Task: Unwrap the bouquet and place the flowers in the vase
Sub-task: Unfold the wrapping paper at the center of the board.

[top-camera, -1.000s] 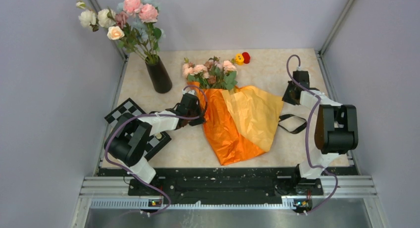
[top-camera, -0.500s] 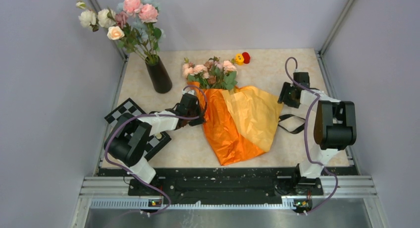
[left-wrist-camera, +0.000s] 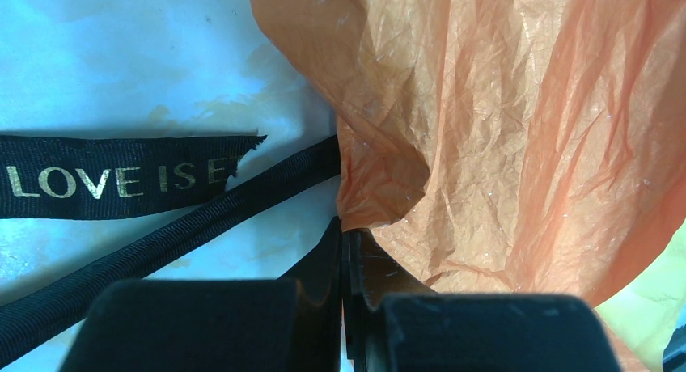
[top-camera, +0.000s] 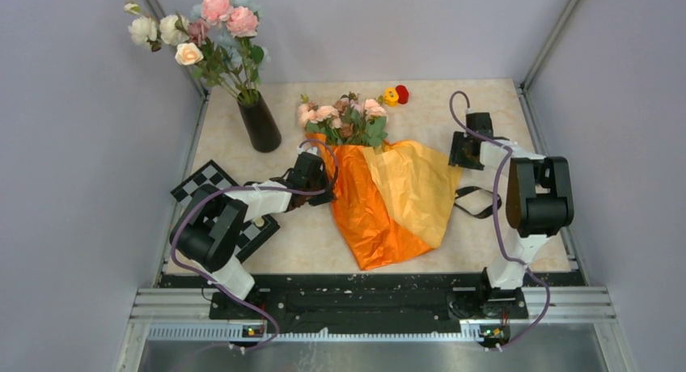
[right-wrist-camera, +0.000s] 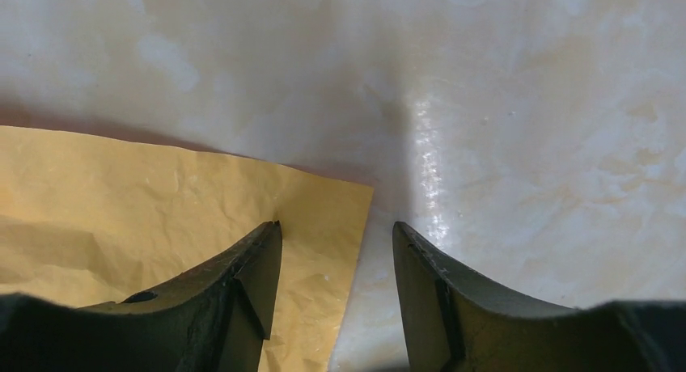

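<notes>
Lying flat: flowers [top-camera: 344, 120] still wrapped in orange paper [top-camera: 388, 198], black ribbon [left-wrist-camera: 121, 180] loose.

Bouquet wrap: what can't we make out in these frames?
- Stems of the flowers: top view, covered by the orange paper.
- Ribbon: left wrist view, lettering breaks off at a frayed end; top view, mostly under the paper.
- Left gripper: shut at the paper's edge; left wrist view, its own fingers hide whether paper is pinched.
- Vase mouth: top view, blocked by the tall bunch.
</notes>
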